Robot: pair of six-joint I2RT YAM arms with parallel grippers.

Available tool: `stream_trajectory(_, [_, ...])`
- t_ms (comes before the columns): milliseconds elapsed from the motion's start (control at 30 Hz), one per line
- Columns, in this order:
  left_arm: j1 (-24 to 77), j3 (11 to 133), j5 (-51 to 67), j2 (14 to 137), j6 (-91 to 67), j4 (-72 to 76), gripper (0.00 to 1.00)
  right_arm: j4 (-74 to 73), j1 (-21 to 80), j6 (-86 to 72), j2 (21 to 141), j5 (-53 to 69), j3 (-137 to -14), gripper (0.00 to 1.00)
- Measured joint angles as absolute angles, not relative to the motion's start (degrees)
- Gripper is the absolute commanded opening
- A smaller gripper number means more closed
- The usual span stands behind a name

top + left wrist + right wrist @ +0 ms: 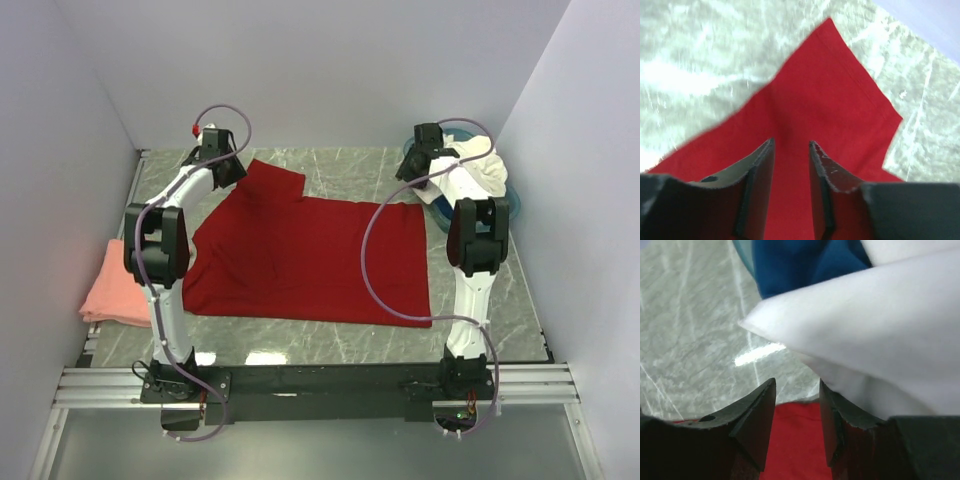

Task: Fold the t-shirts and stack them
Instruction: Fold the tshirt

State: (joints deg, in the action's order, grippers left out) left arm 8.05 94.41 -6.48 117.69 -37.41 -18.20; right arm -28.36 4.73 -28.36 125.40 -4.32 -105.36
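On the table (340,165), the red t-shirt (310,260) lies lengthwise left-to-right (hem rightward).

Bright, even light falls from above in the top view, with faint shadows and a glare patch at the near edge of the table (330,170). Both wrist views are soft; the white shirt (880,330) is blurred close up.

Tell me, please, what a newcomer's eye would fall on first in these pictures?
The deep red t-shirt stands out first, spread flat across the middle of the table. Next come the salmon-pink t-shirt, lying at the table's left edge, and the heap of white t-shirts in the blue basin at the far right. The left gripper hangs open above the red shirt's sleeve.
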Motion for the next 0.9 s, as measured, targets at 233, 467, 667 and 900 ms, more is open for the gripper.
stream_trajectory(233, [6.5, 106.7, -4.3, 128.5, -30.3, -18.8, 0.53, -31.7, 0.8, -28.5, 127.9, -6.3, -108.3, 0.47])
stream_trajectory(467, [6.6, 114.9, -3.2, 137.0, -24.1, -19.8, 0.61, -30.8, -0.5, -27.7, 127.7, -4.3, -107.9, 0.47])
stream_trajectory(667, [6.6, 119.9, -2.8, 142.1, -20.6, -20.5, 0.61, -28.9, -1.1, -26.1, 126.3, -1.5, -105.9, 0.48])
stream_trajectory(900, [6.4, 122.0, 0.5, 142.9, -19.1, -20.5, 0.51, -28.1, -0.9, -24.3, 122.5, -2.0, -104.8, 0.48])
